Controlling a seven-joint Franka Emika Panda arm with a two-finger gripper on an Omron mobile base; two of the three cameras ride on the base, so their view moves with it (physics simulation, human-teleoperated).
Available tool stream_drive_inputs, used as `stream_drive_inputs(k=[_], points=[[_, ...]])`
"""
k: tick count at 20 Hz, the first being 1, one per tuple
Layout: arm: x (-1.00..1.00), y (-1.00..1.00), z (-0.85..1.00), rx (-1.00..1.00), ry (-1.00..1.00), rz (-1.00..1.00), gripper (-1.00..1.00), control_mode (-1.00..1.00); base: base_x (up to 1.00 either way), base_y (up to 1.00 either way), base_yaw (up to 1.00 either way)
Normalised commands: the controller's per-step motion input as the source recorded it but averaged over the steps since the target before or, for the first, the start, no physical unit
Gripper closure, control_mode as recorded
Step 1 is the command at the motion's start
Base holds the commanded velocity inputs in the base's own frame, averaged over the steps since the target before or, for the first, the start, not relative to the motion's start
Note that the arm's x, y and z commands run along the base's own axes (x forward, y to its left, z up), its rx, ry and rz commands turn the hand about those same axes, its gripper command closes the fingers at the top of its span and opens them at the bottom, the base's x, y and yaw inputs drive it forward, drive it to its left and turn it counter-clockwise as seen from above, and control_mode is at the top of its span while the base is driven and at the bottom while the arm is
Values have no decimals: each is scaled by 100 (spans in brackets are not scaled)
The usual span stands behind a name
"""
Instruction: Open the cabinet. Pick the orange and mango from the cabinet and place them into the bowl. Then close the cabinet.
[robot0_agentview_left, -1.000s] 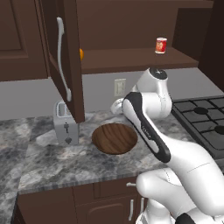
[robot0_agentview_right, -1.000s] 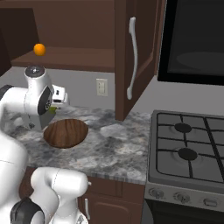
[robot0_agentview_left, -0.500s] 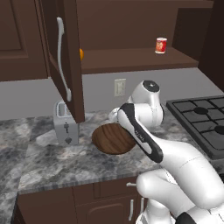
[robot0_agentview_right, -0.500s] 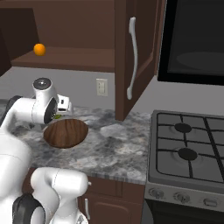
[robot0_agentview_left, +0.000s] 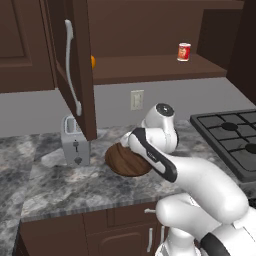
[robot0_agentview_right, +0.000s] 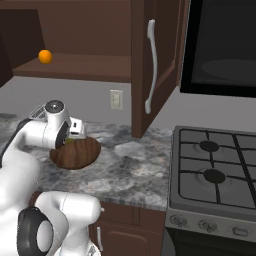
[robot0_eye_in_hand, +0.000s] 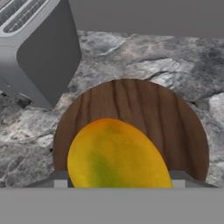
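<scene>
— What does the mango (robot0_eye_in_hand: 116, 154) look like, and where is it?
— Oval, yellow-orange with a green patch, above the wooden bowl (robot0_eye_in_hand: 175, 127) on the counter (robot0_eye_in_hand: 175, 61).
— And the end effector (robot0_agentview_right: 71, 138)?
— Clamped on the mango.

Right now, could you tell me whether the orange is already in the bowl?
No, the orange sits on the cabinet shelf, well above the bowl on the counter.

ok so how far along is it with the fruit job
Done: cabinet doors stand open. In hand: the mango sits at the gripper over the bowl; whether it's released, I can't tell. Left: the orange on the shelf, then closing the cabinet.
</scene>
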Motion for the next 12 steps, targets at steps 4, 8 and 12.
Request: stream_drive_inputs(k=[4, 8, 12], points=[[22, 5, -37, 0, 4, 0, 100, -100, 0, 0, 0], [20, 5, -36, 0, 3, 0, 100, -100, 0, 0, 0], [17, 6, -36, 0, 2, 0, 100, -100, 0, 0, 0]])
